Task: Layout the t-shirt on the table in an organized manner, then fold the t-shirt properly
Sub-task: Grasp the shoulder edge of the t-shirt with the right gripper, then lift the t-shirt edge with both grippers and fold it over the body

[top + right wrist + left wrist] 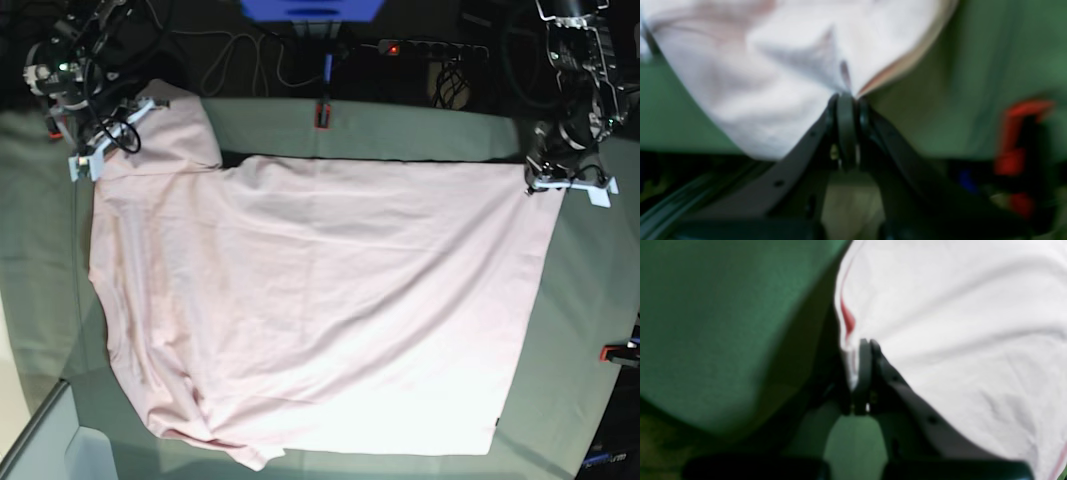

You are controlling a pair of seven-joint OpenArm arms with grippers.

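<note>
The right arm's black jaws [846, 100] are pressed together on a bunched fold at the edge of the one pale pink cotton t-shirt [320, 310]; the cloth puckers into a small peak just where they bite. From above, that arm sits at the far corner of the shirt, by the sleeve that lies over the back edge of the worktop. The left arm's black jaws [868, 345] are likewise closed, pinching the hem of the same shirt at its other far corner, with a thin reddish stitch line running along the edge just beside them.

Outward from both grips, the shirt lies spread flat and nearly square across the wide worktop covered in pale grey-green cloth [580, 330], plain side up. No lettering or print can be read on the face that shows, and both wrist views are too blurred to make out any label. Soft creases run across the middle, and the near corner on the sleeve side is bunched and rumpled.

I count three red-orange clamps [322, 115] on the worktop's edges: one at the middle of the back edge, another at the side edge near the left arm, and a third at the back corner near the right arm. One black power strip with a lit red switch [432, 47] lies behind the worktop among cables.
</note>
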